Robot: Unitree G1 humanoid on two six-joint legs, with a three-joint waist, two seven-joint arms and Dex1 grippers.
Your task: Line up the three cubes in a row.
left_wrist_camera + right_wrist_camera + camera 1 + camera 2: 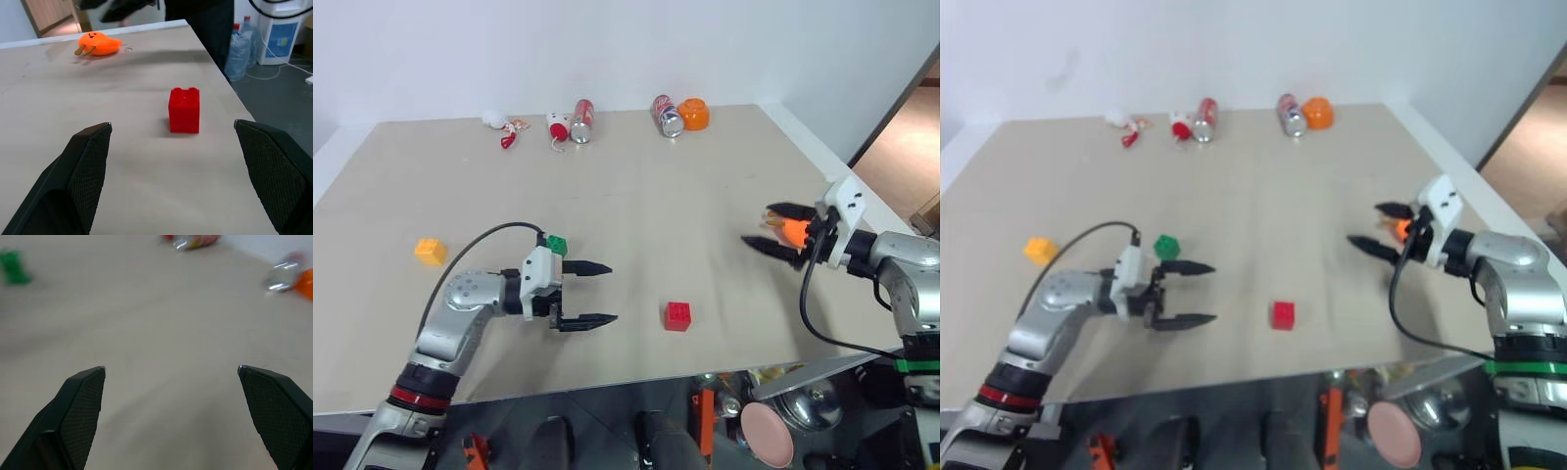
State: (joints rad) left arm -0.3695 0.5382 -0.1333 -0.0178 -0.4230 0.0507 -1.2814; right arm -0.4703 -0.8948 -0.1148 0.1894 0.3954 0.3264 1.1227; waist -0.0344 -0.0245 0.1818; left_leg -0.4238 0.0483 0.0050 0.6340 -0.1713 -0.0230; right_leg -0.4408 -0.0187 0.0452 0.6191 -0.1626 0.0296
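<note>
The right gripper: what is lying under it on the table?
Under the open right gripper an orange toy lies on the table, partly covered by the fingers, so its full shape is not visible.

Office-like room — water dispenser [285,29], spare bottles [240,46].

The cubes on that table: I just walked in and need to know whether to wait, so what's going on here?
The robot is meant to line up three cubes, and none is held. The left gripper is open and points at the red cube without touching it. The green cube sits beside that arm's wrist, and the yellow-orange cube lies apart near the table's left edge. The right gripper is open and empty beside an orange toy. The cubes are still scattered.
</note>
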